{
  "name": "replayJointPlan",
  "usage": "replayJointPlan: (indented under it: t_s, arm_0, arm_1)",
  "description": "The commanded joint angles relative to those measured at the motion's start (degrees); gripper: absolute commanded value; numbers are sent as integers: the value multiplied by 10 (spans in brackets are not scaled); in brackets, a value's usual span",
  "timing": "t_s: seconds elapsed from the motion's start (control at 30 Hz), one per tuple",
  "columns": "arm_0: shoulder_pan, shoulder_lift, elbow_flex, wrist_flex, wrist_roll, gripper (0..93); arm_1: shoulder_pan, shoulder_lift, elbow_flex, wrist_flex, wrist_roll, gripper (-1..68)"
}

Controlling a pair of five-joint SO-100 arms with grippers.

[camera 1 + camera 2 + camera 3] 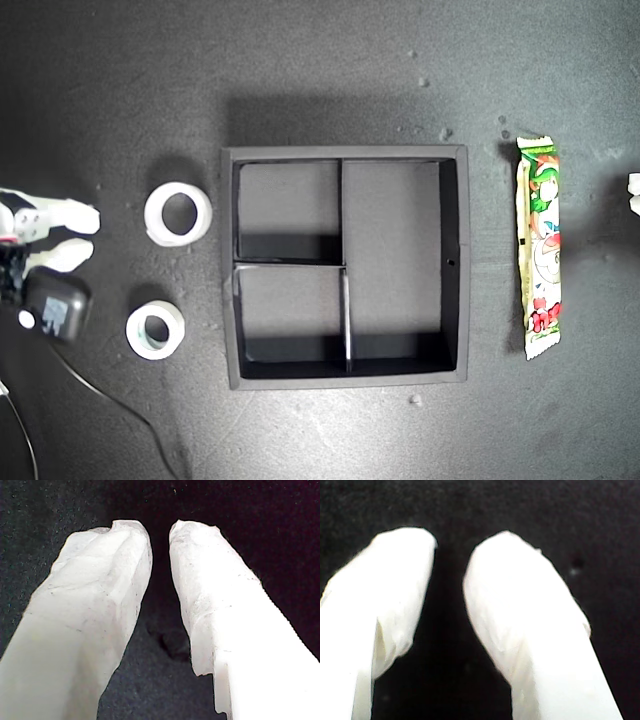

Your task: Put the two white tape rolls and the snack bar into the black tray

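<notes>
Two white tape rolls lie on the dark mat at the exterior view's left of the black tray (345, 153): a larger one (153, 213) and a smaller one (134, 333) nearer the front. The snack bar (540, 245) lies lengthwise on the mat at that view's right of the tray. All three tray compartments hold nothing. My first gripper (160, 530) and my second gripper (450, 545) are open over bare mat, with nothing between their fingers. One arm's white gripper (85, 235) sits at the exterior view's left edge, close to the rolls. I cannot tell which arm it is.
A black box (55, 305) with a thin cable (110, 405) rides on the arm at the exterior view's left. A sliver of another white gripper (634, 195) shows at that view's right edge. Small white crumbs dot the mat.
</notes>
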Motion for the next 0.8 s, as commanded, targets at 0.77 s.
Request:
replayJointPlan:
  t_s: [0.77]
  arm_0:
    - [0,29,34,-94,2,1]
  arm_1:
    - [55,4,7,-49,105,-4]
